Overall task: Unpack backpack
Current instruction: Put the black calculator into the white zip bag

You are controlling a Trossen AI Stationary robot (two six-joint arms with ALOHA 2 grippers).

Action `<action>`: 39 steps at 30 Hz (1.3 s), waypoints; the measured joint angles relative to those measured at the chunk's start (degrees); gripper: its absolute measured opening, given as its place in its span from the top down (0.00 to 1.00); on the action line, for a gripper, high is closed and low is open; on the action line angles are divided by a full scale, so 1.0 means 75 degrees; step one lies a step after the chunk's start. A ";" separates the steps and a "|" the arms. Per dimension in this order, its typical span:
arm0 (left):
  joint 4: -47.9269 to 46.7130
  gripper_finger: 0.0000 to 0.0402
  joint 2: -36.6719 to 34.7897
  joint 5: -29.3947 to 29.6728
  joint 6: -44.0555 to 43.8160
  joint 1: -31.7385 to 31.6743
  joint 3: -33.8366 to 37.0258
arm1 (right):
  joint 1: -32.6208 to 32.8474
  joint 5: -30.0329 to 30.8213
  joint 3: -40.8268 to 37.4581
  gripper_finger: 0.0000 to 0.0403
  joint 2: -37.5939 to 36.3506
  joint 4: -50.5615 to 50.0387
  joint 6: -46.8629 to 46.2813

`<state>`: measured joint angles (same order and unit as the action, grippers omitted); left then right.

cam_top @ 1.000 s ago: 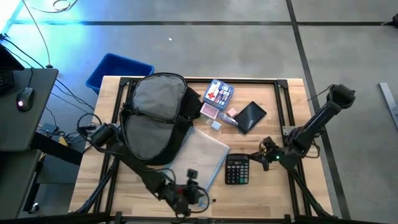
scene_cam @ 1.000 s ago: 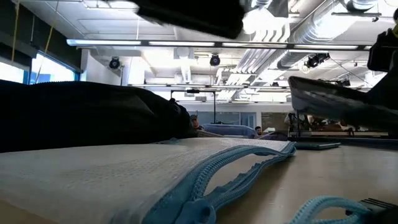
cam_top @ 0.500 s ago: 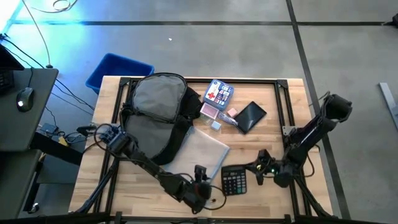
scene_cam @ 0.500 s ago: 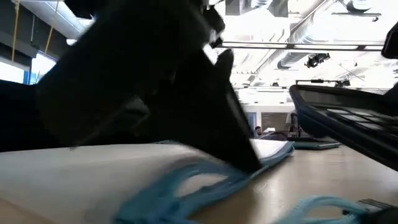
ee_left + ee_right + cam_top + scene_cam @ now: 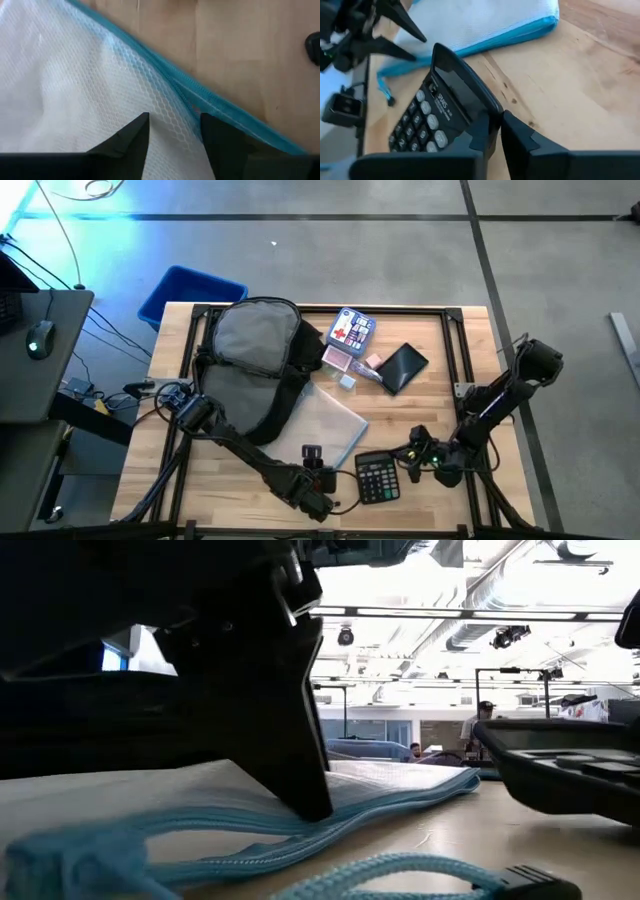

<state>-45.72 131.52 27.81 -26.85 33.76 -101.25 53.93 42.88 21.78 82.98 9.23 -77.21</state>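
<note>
The black backpack (image 5: pixel 250 365) lies on the table's left half, grey lining up, and no gripper touches it. A clear mesh zip pouch (image 5: pixel 328 425) lies flat beside it. My left gripper (image 5: pixel 313 463) stands open over the pouch's near, blue-zipped edge (image 5: pixel 200 97). A black calculator (image 5: pixel 378 477) sits near the table's front edge, with my right gripper (image 5: pixel 408 460) shut on it from the right. My left gripper slants down from the near side, and the tip of one finger (image 5: pixel 315 802) rests on the pouch at its blue zip edge. The pouch lies flat on the table and nothing is pinched. My right gripper pinches the calculator's display end at its edge (image 5: pixel 482 107) between its two fingers. The fingers come slanting down from the table's right. The calculator is tilted, its held end raised (image 5: pixel 570 755) off the wood.
At the far middle lie a card box (image 5: pixel 350 328), small pink and blue pieces (image 5: pixel 345 365) and a flat black item (image 5: pixel 403 367). A blue bin (image 5: pixel 190 292) stands beyond the far left corner. A blue zip cord (image 5: pixel 430 875) trails on the wood at the front.
My right gripper has carried the calculator toward the table's near edge and lowered it. My left gripper has moved from the front edge toward the pouch and tipped steeply down onto the pouch's zip edge. The zip cord has shifted on the wood.
</note>
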 joint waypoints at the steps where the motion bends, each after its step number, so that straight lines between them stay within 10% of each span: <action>1: -0.0034 0.66 0.0000 -0.0048 -0.0049 0.0000 0.0000 | -0.0081 -0.0110 -0.0007 0.87 0.0001 -0.0047 0.0153; 14: -0.0081 0.79 -0.0003 -0.0096 -0.0137 0.0095 0.0000 | -0.1201 -0.1551 -0.0012 0.26 0.0003 -0.0149 0.0535; 39: -0.0098 0.79 -0.0006 -0.0090 -0.0068 0.0152 0.0000 | -0.1498 -0.1984 -0.0015 0.28 0.1319 0.2685 0.2080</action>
<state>-46.46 131.48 27.14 -27.35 34.89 -101.25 42.70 28.01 21.67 92.87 29.37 -61.61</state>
